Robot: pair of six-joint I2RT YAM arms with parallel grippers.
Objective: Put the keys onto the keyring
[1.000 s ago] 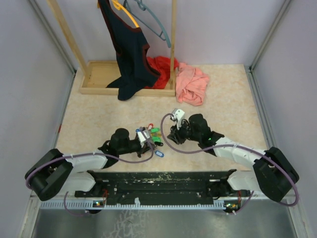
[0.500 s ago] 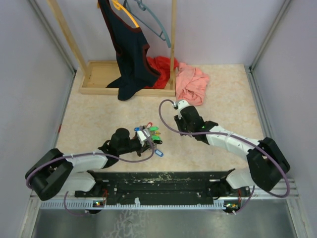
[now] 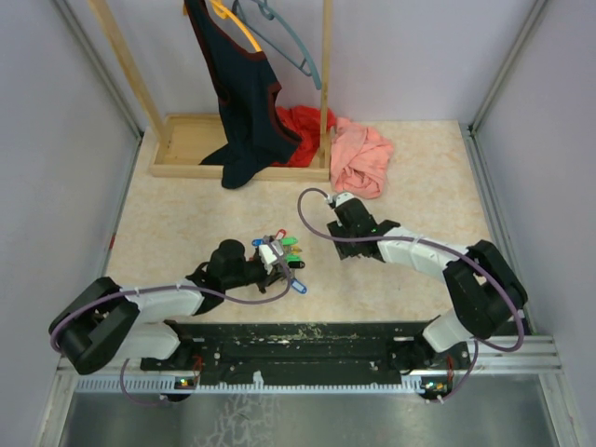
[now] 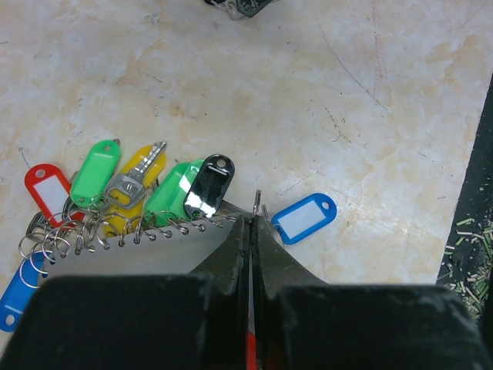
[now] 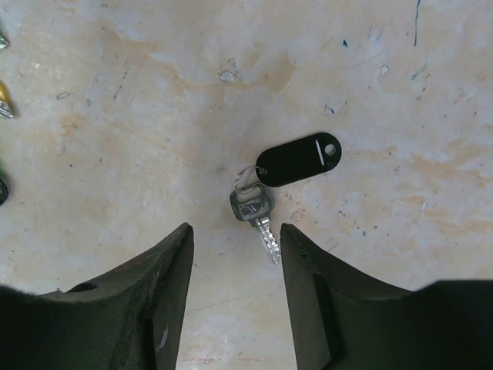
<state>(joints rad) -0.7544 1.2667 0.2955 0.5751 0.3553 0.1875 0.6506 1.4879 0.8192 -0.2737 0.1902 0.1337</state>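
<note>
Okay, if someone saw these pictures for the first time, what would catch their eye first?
Probably the fan of small keys with bright blue, green, yellow, red and black plastic tags, spread on the marbled table just ahead of the left gripper. Its fingers are pinched shut on what looks like the thin keyring's wire end. Next, a lone silver key with a black tag lies apart, framed by the open right gripper.
</note>
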